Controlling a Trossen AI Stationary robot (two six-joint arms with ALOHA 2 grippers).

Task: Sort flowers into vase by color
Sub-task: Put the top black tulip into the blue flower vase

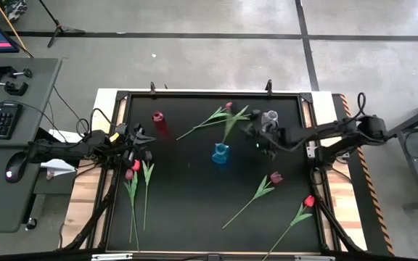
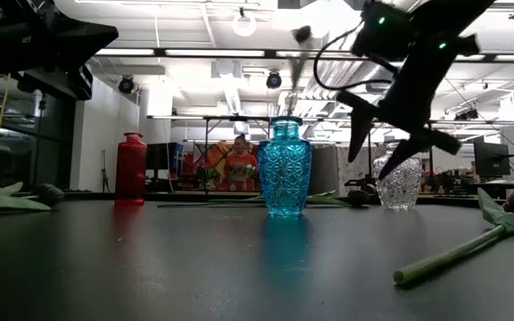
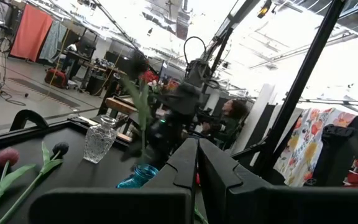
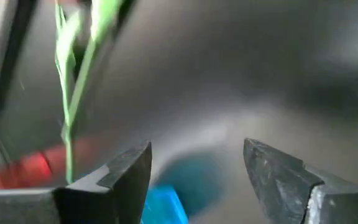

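The blue vase (image 1: pixel 220 153) (image 2: pixel 285 176) stands mid-table with a green-stemmed flower (image 1: pixel 230 125) in it, leaning toward the far edge. My right gripper (image 1: pixel 255 140) (image 2: pixel 384 147) (image 4: pixel 197 152) is open, raised just right of the vase, fingers pointing down. The vase rim (image 4: pixel 165 205) shows below them and the blurred stem (image 4: pixel 73 93) off to one side. My left gripper (image 1: pixel 141 152) (image 3: pixel 197 149) is shut and raised at the table's left. It is beside a red tulip head (image 1: pixel 136 165) and a maroon one (image 1: pixel 129 175), whose stems lie toward the near edge. My left gripper has its fingers shut, and a sliver of red (image 3: pixel 196 179) shows in the slit between them. Whether they touch the red tulip I cannot tell, because the fingers hide the spot.
A red vase (image 1: pixel 158 117) (image 2: pixel 131 168) and a clear glass vase (image 1: pixel 271 117) (image 2: pixel 398 184) stand near the far edge. Tulips lie near the far edge (image 1: pixel 210 119), at centre right (image 1: pixel 263 188) and near the right edge (image 1: pixel 301 210). A person (image 2: pixel 239 160) sits beyond the table.
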